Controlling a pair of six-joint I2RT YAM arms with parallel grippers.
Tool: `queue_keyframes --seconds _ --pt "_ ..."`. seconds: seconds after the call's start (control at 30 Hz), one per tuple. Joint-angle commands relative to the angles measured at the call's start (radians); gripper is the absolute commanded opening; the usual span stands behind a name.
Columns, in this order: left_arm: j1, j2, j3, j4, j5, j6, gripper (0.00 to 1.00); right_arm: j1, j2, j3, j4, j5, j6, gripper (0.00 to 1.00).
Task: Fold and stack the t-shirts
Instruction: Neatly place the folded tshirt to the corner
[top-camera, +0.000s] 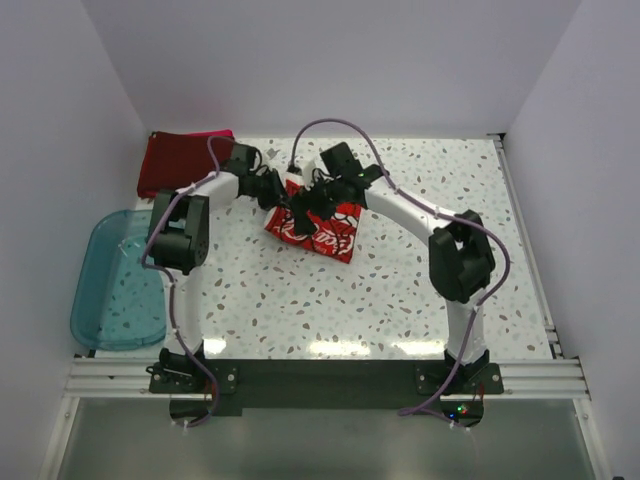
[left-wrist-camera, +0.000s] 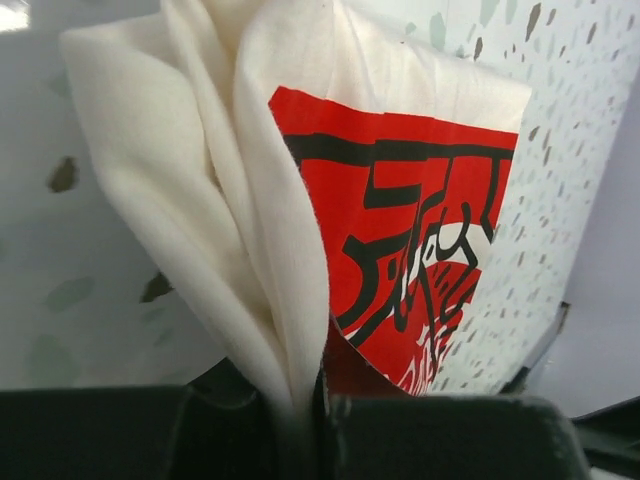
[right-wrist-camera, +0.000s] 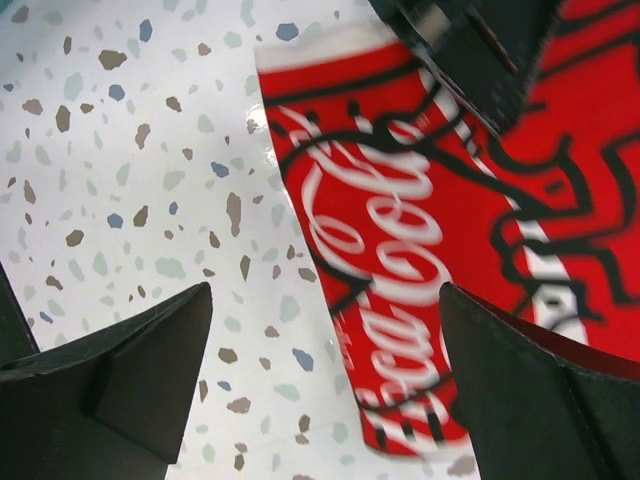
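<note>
On the table (top-camera: 420, 300) lies the cream-white t-shirt (top-camera: 335, 235). The left gripper (left-wrist-camera: 310, 415) pinches a fold of it tight; the right gripper (right-wrist-camera: 325, 350) hangs wide open over its red print. Only the top view shows the dark red t-shirt (top-camera: 175, 165) behind.

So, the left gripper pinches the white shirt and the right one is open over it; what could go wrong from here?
The left gripper pinches only a bunched fold of the cream-white t-shirt, so the cloth may slip out.
The right gripper is open above the red print and holds nothing; a one-sided pull may drag the shirt askew.
Both grippers crowd together; they might collide.
</note>
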Motion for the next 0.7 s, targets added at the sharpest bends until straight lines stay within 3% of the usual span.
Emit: queue_keyframes --seconds 0.0,0.37,0.67 --pt "0.038 -0.039 0.146 -0.279 -0.072 0.294 0.0 -0.05 -0.135 0.015 -0.04 -0.001 -0.018 0.99" --pt "0.144 0.018 0.563 -0.506 -0.207 0.55 0.03 -0.115 -0.218 -0.059 -0.111 0.085 -0.089 0.99" --pt "0.167 -0.036 0.643 -0.503 -0.264 0.768 0.02 -0.116 -0.237 -0.077 -0.131 0.108 -0.101 0.99"
